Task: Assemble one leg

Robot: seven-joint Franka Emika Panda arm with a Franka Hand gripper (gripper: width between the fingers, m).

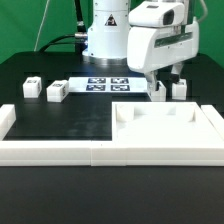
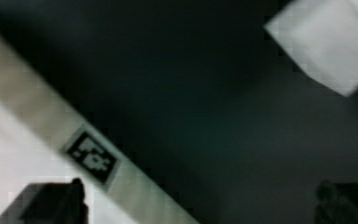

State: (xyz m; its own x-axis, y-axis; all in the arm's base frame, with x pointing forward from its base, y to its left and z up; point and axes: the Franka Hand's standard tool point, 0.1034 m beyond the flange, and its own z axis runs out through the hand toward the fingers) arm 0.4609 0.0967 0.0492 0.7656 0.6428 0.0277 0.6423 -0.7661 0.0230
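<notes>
White leg (image 1: 158, 93) close by the wide-open hand (image 1: 165, 80) — 1 other post (image 1: 181, 90) just beside it

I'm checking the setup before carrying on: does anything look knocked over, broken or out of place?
Nothing stands out. The legs sit apart on the table, none visibly broken. The marker board lies flat, and the open gripper hangs near two of the legs.

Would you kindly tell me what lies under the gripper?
Below the open gripper is bare black table, with a leg near one finger. In the exterior view, the gripper's body hides the table just behind it.
</notes>
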